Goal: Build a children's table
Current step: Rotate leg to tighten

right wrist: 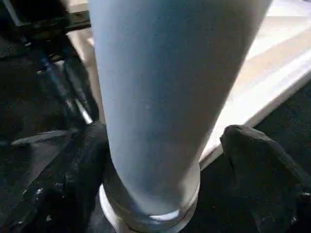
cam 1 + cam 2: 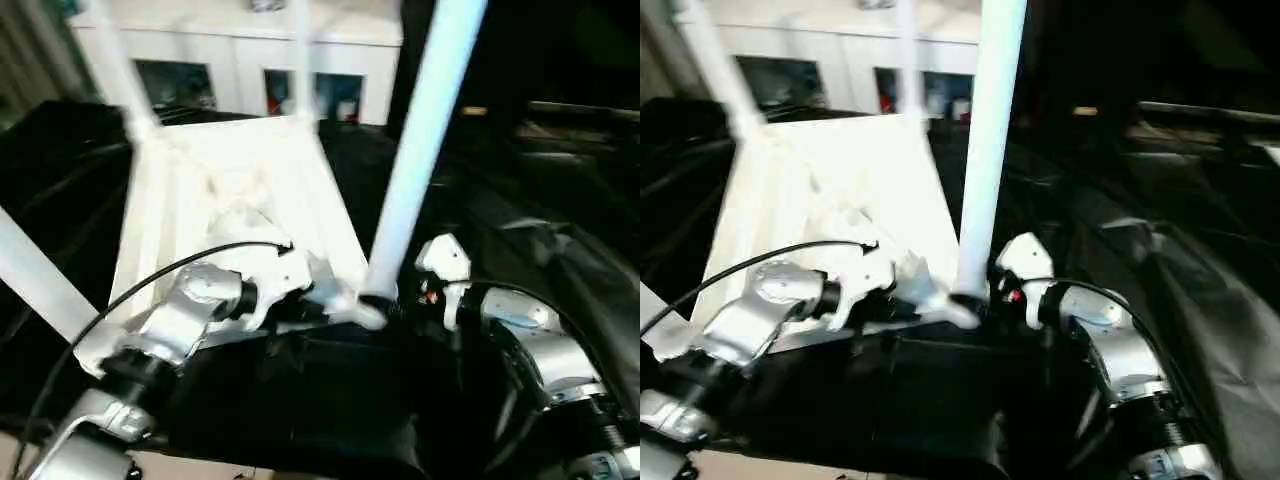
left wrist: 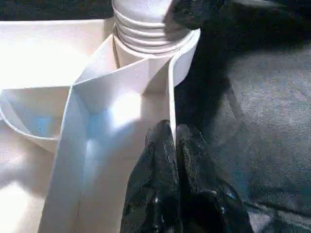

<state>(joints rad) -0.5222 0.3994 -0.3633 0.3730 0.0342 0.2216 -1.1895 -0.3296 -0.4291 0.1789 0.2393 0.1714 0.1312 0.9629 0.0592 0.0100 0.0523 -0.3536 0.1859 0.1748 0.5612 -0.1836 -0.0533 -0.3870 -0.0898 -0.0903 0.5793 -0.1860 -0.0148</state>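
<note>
The white tabletop point(image 2: 240, 190) lies underside up on black cloth, with white legs standing in its corner sockets. The near-right leg point(image 2: 415, 150) rises from its socket point(image 3: 150, 43), threaded end seated. My left gripper point(image 3: 175, 133) is shut on the tabletop's thin rim wall just beside that socket. My right gripper point(image 1: 165, 145) is open around the base of the same leg point(image 1: 160, 97), one finger point(image 1: 82, 160) close against it and the other finger point(image 1: 257, 165) standing off with a gap. Other legs show at the near left point(image 2: 40, 270) and the far corners point(image 2: 120, 70).
Black cloth point(image 2: 520, 200) covers the work surface around the tabletop. A white cabinet with glass doors point(image 2: 350, 70) stands along the back wall. A black cable point(image 2: 130, 290) loops over my left forearm.
</note>
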